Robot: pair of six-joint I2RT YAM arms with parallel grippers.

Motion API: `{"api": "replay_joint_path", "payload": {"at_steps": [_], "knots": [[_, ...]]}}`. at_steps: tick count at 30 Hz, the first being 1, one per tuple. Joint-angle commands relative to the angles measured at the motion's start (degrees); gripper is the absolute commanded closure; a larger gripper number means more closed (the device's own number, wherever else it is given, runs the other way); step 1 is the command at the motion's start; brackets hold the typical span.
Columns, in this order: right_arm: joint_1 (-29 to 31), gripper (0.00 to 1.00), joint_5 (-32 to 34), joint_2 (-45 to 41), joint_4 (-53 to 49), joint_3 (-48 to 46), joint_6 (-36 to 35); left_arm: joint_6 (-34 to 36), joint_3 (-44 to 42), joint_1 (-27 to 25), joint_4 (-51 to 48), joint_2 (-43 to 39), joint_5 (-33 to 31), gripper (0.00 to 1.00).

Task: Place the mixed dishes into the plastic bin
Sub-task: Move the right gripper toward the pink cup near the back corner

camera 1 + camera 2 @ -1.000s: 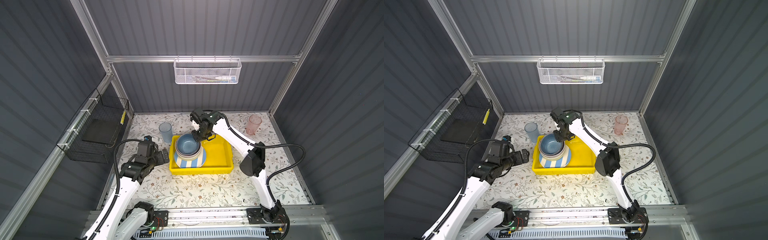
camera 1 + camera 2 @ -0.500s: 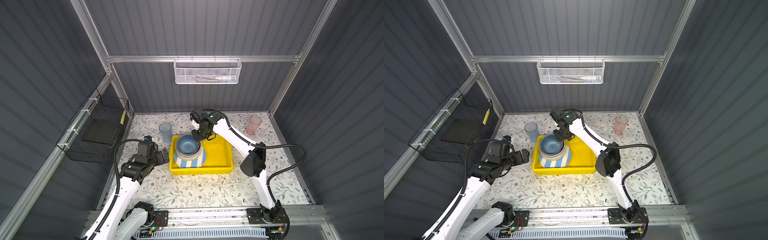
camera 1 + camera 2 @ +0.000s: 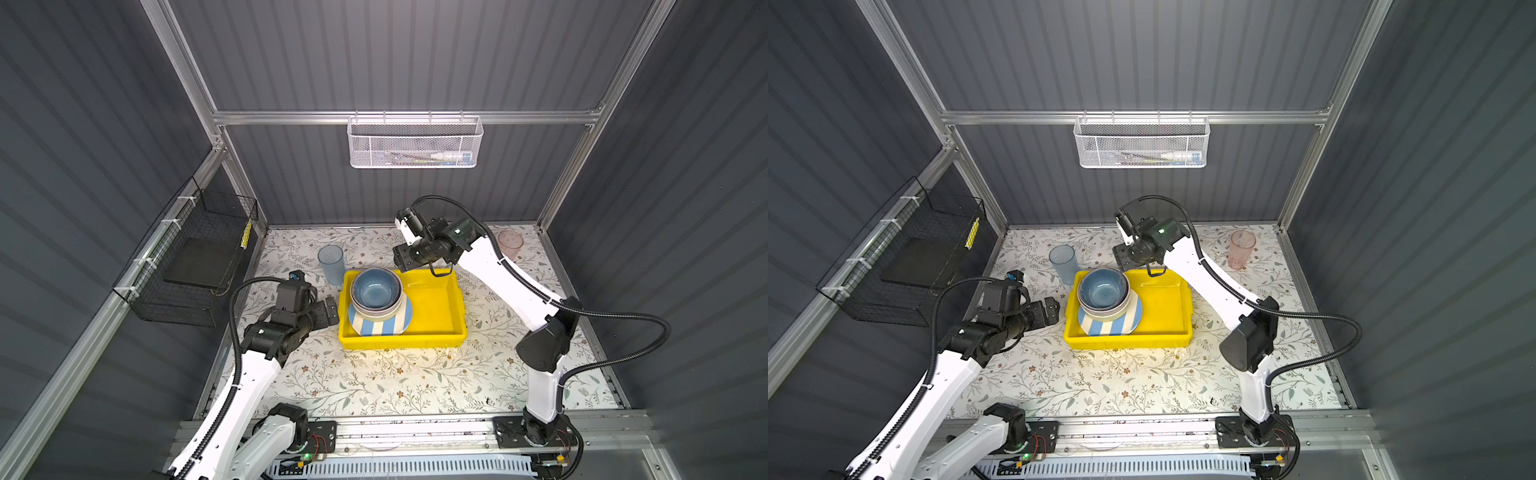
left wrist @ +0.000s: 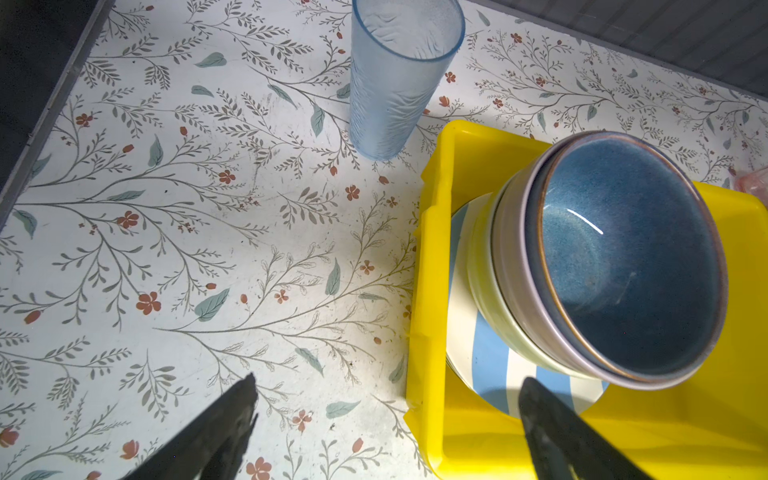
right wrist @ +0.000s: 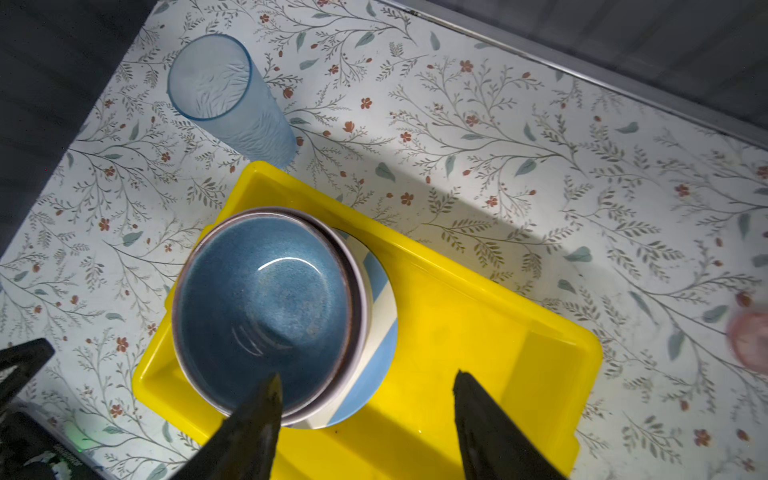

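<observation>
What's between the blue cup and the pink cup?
Between blue cup and pink cup, just bare flowery table, in the right wrist view; in both top views the right pincer hides part.

— What sort of place is this?
— A robot test cell, not a home. Grey ribbed walls (image 3: pixel 415 62) close it in, held by an aluminium frame (image 3: pixel 291 117).
— But the flowers, the dishes (image 3: pixel 376 291) in a yellow bin (image 3: pixel 436 307)?
— The flowers are only print on the tabletop (image 3: pixel 395 374). Two robot arms (image 3: pixel 249 386) stand on a rail (image 3: pixel 415 430) with bare wiring (image 3: pixel 318 441), and a mesh basket (image 3: pixel 415 145) hangs from the frame.
</observation>
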Motion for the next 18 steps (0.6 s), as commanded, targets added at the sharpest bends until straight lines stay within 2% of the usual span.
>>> {"api": "replay_joint_path", "payload": {"at_steps": [1,6,13,18], "knots": [[-3.6,0.30,3.5,-4.7,3.6,-5.3,1.0,1.8,2.2,0.4,0.8,1.2,0.5,0.00],[-11.8,0.26,2.8,-12.1,7.0,-15.1,2.2,2.4,3.5,0.4,1.4,2.6,0.9,0.00],[-25.1,0.26,2.9,-15.1,7.2,-17.7,2.5,3.9,3.7,0.4,2.0,2.2,1.9,0.00],[-32.2,0.31,3.9,-13.7,7.9,-18.2,4.3,4.7,4.7,0.4,1.2,3.0,1.8,0.00]]}}
